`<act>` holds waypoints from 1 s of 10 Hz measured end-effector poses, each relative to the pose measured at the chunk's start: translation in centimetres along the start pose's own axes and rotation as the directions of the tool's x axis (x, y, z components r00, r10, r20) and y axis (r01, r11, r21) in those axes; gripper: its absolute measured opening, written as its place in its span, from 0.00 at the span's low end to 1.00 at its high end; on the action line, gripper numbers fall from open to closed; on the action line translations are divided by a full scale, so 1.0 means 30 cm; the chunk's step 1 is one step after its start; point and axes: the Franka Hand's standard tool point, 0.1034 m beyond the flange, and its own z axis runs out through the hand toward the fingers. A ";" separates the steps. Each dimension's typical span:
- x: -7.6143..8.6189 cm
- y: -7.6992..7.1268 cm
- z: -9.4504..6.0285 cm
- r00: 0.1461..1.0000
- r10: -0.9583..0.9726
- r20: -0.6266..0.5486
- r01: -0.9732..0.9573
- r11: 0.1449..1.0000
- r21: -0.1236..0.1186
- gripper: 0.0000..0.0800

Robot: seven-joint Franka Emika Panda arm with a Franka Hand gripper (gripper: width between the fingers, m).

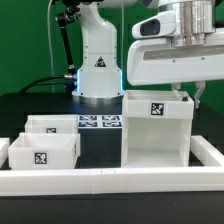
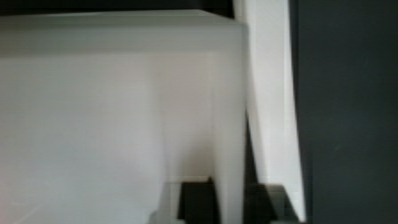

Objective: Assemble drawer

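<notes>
The drawer's tall white box shell [image 1: 155, 135] stands upright on the black table at the exterior view's right, with a tag on its front. Two shallow white trays sit at the left, one in front [image 1: 42, 155] and one behind it [image 1: 50, 125]. My gripper [image 1: 190, 97] reaches down over the box's right wall. In the wrist view the thin white wall [image 2: 249, 90] runs between my two dark fingers [image 2: 203, 200], which press on both sides of it; the gripper [image 2: 235, 188] is shut on that wall. The box interior [image 2: 107, 110] fills the left part of that view.
A long low white rail [image 1: 110, 182] runs along the front and turns back at the right side [image 1: 205, 150]. The marker board [image 1: 100, 122] lies flat behind the trays, in front of the arm's base [image 1: 98, 65].
</notes>
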 end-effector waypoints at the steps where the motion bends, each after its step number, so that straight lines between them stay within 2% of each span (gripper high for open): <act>1: 0.021 0.007 -0.005 0.997 0.074 -0.005 -0.074 0.997 0.001 0.05; 3: 0.063 0.033 -0.013 0.974 0.228 -0.006 -0.228 0.974 0.014 0.05; 6: 0.072 0.024 -0.019 0.939 0.345 -0.008 -0.345 0.938 0.024 0.05; 8: 0.071 0.016 -0.019 0.883 0.469 0.001 -0.469 0.883 0.034 0.05; 10: 0.098 0.026 -0.010 0.816 0.578 0.011 -0.578 0.815 0.042 0.05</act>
